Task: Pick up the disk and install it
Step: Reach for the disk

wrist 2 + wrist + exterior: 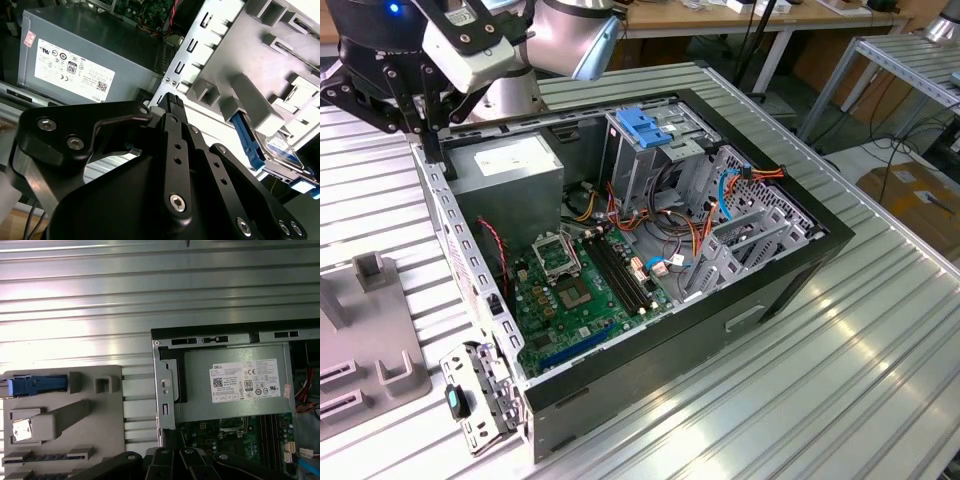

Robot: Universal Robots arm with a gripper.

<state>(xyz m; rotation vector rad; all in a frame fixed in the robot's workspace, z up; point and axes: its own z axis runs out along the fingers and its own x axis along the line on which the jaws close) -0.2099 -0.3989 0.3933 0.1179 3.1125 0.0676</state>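
We locate the gripper (430, 145) above the rear corner of the open computer case (790, 270), next to the power supply (510, 165). The gripper is shut. The disk (37, 385) is not in its grasp. In the first wrist view the disk sits edge-on in a slot of the grey fixture (65, 415), which lies on the slatted metal table (125, 300) beside the case, and the disk's blue carrier rail faces the camera. In the second wrist view we see the disk's silver face (282, 150) framed by the blue rail, apart from the gripper (172, 100). The power supply carries a white label (245, 380) printed with a code square and rows of certification marks. A small pink sticker (286, 390) sits near one end of the label. In the exterior view, blue plastic clips (645, 125) top the metal drive cage, the green motherboard (580, 290) lies on the case floor, and orange and red cables (700, 235) run between them.
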